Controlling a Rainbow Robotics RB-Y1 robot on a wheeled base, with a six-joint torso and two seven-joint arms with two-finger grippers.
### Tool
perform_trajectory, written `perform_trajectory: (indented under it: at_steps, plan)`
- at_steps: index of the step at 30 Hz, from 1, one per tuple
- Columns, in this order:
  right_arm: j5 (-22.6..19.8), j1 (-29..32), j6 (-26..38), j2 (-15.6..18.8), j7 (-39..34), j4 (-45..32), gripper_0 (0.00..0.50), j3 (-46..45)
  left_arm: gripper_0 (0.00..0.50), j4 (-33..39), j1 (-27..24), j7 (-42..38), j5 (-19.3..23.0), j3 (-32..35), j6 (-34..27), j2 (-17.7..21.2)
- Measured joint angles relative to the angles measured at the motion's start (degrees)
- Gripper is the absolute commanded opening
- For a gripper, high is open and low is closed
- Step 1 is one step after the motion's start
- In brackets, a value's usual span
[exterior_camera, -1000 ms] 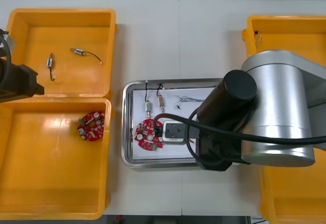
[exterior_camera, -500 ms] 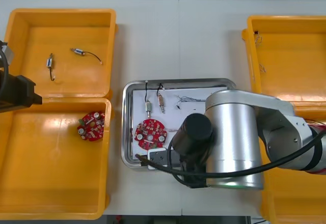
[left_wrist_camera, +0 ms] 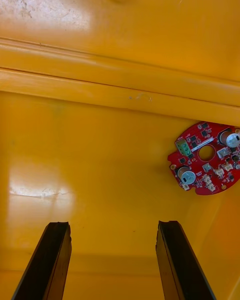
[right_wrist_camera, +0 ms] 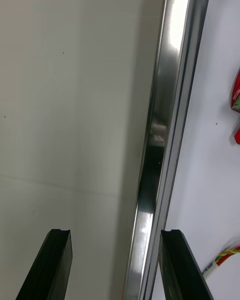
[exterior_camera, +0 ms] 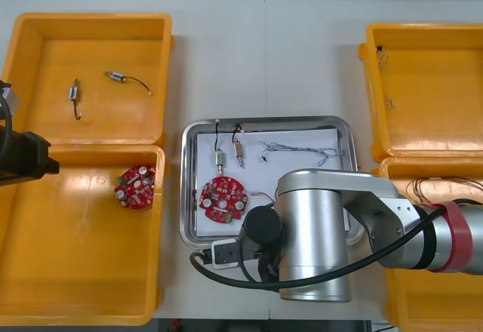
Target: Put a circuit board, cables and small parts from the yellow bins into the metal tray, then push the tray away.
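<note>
1. Front view: the metal tray [exterior_camera: 189, 189] sits mid-desk [exterior_camera: 226, 60] between the yellow bins [exterior_camera: 83, 309]. It looks loaded, with a circuit board [exterior_camera: 223, 200], small metal parts [exterior_camera: 219, 160] and a twisted blue and white cable [exterior_camera: 298, 149] lying inside it. My right arm [exterior_camera: 317, 234] reaches over the tray's near right corner, its wrist at the near rim. I judge the loading done and the push to be the step in hand. My left arm [exterior_camera: 26, 155] is parked at the desk's left edge.

2. Right wrist view: the right hand [right_wrist_camera: 115, 232] is wide and holds nothing. One finger is over bare desk and the other over the tray's white inside, with the shiny rim running between them. A red and yellow cable [right_wrist_camera: 227, 255] lies just beside the inner finger. This is probably the near rim, though I cannot be sure from this angle. To push well, I would set a finger low behind that rim, near its middle, so the tray slides straight rather than swivelling. I would also keep off the cable and go slowly so the loose parts do not skate about.

3. Left wrist view: the left hand [left_wrist_camera: 112, 225] is wide too, and empty. It hangs over the near left bin, where a spare board [left_wrist_camera: 205, 157] lies beyond the fingers and apart from them. I would leave that arm where it is.
</note>
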State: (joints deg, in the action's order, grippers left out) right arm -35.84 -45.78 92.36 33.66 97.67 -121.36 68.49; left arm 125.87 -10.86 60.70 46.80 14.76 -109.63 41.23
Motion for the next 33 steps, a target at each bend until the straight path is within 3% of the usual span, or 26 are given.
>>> perform_trajectory:
  at_steps: [33]
  plan:
    - [5.1, 0.2, -3.7, 1.4, 0.0, 1.5, 0.5, 2.2, 0.5, 0.9, 0.3, 3.8, 0.0, 1.0, 0.0, 0.5]
